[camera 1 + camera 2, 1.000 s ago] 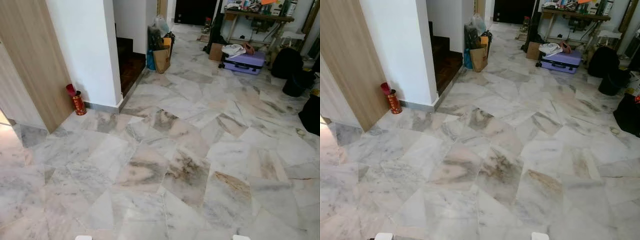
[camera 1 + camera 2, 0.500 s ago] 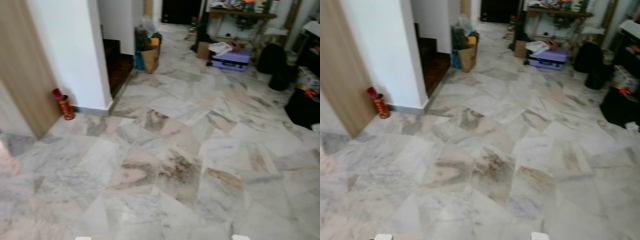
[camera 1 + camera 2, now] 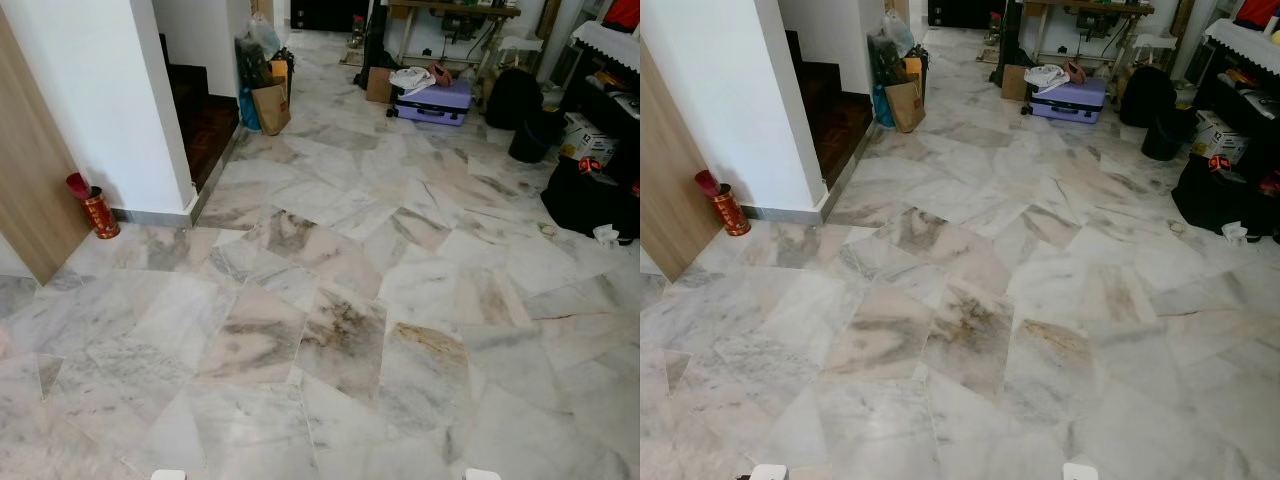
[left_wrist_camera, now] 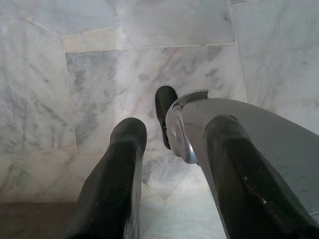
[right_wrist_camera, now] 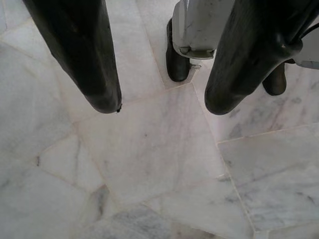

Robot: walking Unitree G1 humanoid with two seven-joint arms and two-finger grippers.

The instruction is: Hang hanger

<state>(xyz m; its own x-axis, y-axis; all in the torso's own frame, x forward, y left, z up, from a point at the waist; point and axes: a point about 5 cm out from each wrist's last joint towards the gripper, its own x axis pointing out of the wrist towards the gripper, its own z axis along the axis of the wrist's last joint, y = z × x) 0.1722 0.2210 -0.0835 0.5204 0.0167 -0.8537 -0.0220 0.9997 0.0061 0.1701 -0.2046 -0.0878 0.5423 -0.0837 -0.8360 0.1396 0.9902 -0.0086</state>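
Hanging low over the marble floor [image 3: 330, 330], the left gripper [image 4: 172, 142] and right gripper [image 5: 162, 107] both spread their black fingers wide, holding nothing; no hanger can be made out. At the far left a red tin [image 3: 100, 213] holding something red stands at the foot of a white wall [image 3: 90, 90], a brown paper bag [image 3: 270, 108] beyond it. Far off lies a purple suitcase [image 3: 432, 101] with white cloth on top; black bags [image 3: 585, 195] sit right.
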